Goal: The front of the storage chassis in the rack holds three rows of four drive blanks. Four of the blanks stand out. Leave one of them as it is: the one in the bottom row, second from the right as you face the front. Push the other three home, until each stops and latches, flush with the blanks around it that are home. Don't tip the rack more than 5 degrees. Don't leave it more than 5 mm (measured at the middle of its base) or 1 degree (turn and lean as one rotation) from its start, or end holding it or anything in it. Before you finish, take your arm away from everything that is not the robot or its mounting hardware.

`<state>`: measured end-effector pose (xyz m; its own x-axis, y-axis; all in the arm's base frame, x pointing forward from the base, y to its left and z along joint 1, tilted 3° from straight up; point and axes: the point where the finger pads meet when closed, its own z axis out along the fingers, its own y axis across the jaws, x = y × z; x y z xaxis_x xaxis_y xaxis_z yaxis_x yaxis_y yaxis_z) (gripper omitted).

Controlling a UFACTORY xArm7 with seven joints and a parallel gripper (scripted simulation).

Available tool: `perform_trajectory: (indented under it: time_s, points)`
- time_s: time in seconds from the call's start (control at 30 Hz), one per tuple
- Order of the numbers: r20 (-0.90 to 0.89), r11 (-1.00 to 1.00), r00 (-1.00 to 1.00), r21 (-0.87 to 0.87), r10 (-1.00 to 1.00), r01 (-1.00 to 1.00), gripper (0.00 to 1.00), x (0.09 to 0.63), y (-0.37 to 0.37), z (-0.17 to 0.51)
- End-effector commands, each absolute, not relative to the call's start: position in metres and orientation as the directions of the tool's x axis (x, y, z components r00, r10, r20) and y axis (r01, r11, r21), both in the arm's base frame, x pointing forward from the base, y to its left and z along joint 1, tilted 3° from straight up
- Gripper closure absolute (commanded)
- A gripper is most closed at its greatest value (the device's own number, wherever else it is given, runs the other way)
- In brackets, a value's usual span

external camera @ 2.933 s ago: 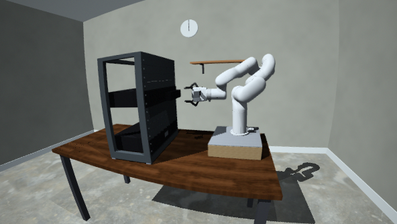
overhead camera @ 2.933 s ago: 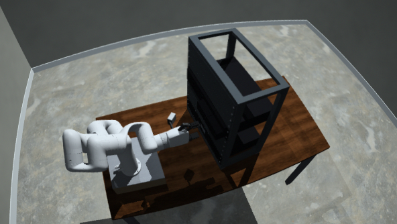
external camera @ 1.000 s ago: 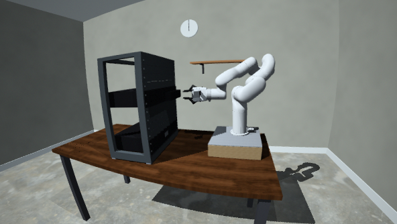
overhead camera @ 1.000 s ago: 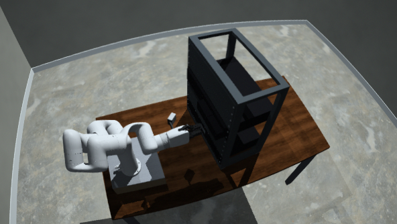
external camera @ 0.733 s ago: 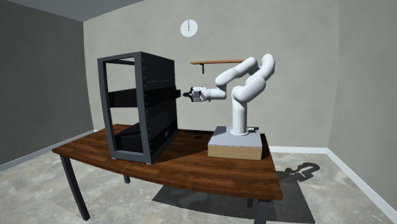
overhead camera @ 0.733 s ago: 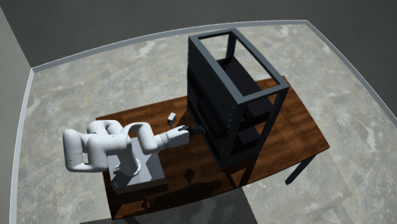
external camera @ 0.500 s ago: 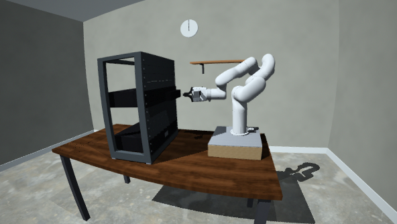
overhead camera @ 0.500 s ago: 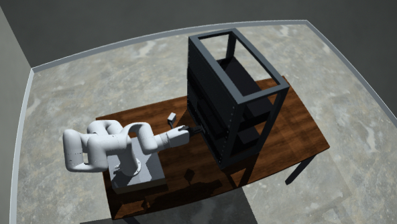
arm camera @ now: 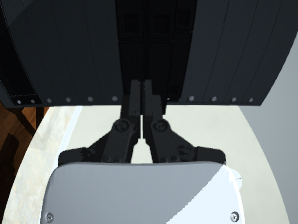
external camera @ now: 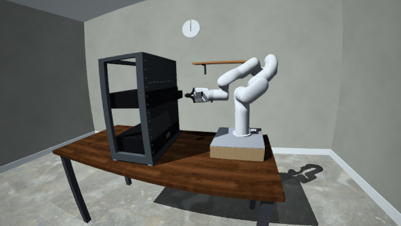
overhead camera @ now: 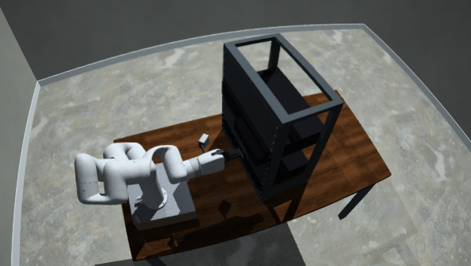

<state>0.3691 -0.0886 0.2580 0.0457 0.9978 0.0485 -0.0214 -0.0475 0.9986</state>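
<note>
Dark grey rack (external camera: 104,88), white arm (external camera: 241,111), brown wood-grain table (external camera: 203,172), mottled grey floor (overhead camera: 119,99)

The front of the rack (external camera: 143,68) is too dark in the top and exterior views to make out single drive blanks, rows or which ones stand out. In the wrist view the rack's face (arm camera: 220,30) runs off the top and both sides, so its place on that face is unclear. The fingertips of the closed gripper (arm camera: 143,99) merge with the dark panel; contact cannot be told. From above, part of the table's (overhead camera: 358,159) far edge lies hidden behind the rack. The table's near right leg is cut off at the bottom edge of the exterior view.
</note>
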Motion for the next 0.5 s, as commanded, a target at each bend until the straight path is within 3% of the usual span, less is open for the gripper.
perform_trajectory:
  time_s: [0.0,0.47]
  points:
    - [0.047,-0.046,0.046,0.999,0.998,-0.024,1.0,0.369,-0.087,0.26]
    - [0.047,-0.046,0.046,0.999,0.998,-0.024,1.0,0.36,-0.031,0.276]
